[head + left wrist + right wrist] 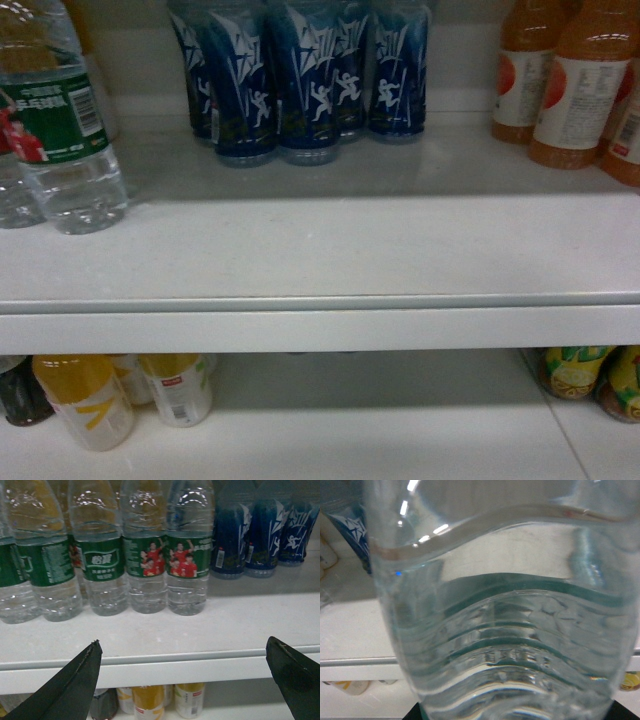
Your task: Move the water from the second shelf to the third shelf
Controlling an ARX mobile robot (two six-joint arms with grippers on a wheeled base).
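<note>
Left gripper is open, its two dark fingers spread wide in front of the white shelf edge and clear of the row of water bottles standing on that shelf beside the blue bottles. In the right wrist view a clear ribbed water bottle fills the frame directly at the camera; the right gripper's own state cannot be told. Orange bottles stand at the shelf's right end, yellow bottles below.

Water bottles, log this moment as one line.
left gripper: open, facing water row | right wrist view: one water bottle fills frame, grip unseen
</note>
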